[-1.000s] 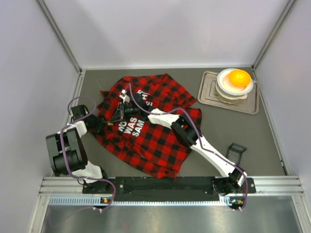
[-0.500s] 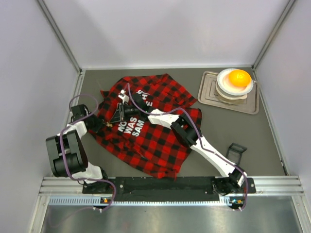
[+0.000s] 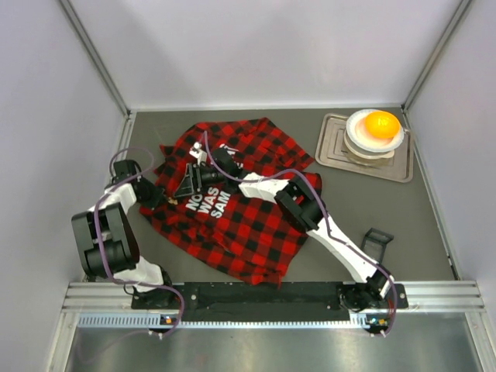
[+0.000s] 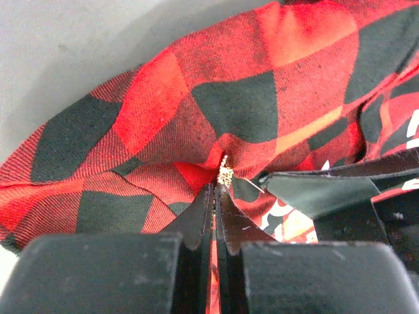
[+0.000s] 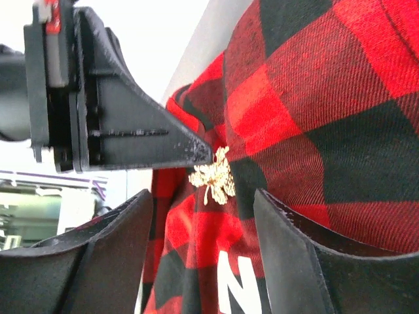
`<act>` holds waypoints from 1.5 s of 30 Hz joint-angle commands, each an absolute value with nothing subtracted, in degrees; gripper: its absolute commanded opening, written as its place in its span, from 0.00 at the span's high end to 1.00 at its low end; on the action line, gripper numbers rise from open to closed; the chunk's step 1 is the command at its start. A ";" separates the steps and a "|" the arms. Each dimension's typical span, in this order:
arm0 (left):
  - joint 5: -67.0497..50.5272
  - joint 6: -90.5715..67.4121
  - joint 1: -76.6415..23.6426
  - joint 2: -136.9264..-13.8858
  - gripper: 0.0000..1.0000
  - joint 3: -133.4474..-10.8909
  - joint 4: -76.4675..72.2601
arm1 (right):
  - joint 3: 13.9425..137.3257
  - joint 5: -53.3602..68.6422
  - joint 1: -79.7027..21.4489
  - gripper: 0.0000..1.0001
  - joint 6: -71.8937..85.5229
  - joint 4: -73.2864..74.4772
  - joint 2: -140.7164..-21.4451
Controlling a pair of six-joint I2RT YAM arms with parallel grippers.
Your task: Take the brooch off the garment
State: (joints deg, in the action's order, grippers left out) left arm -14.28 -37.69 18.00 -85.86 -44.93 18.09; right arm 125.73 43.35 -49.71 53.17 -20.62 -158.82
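Over the last second the right gripper has opened, while the left gripper (image 4: 216,191) stays closed to a thin slit, apparently nipping the edge of the brooch (image 5: 211,178). The right gripper (image 3: 188,181) hangs spread on either side of it. The brooch is still pinned to the plaid shirt (image 3: 248,225) beside the lettering, so removal looks barely begun

The shirt (image 3: 248,225) bore white block letters, "WAS" over "SAM"; a white "N" showed just below the brooch (image 5: 211,178).
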 commanded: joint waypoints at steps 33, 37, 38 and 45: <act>-6.15 -52.20 16.61 -100.90 1.00 -71.01 54.58 | 119.79 37.09 -55.63 0.70 18.99 -20.04 -147.66; -6.76 -52.82 16.44 -101.16 1.00 -71.10 54.32 | 119.35 37.44 -56.16 0.70 18.20 -20.66 -147.04; -6.59 -52.91 16.44 -101.34 1.00 -71.10 54.23 | 119.62 37.35 -56.34 0.70 17.93 -20.13 -147.04; -6.68 -53.35 16.35 -102.04 1.00 -71.28 53.96 | 119.00 36.39 -56.51 0.70 16.09 -19.69 -145.81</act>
State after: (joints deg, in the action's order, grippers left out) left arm -6.79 -52.49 16.69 -101.67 -69.56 52.29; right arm 116.68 36.71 -55.40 18.90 -17.74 -151.85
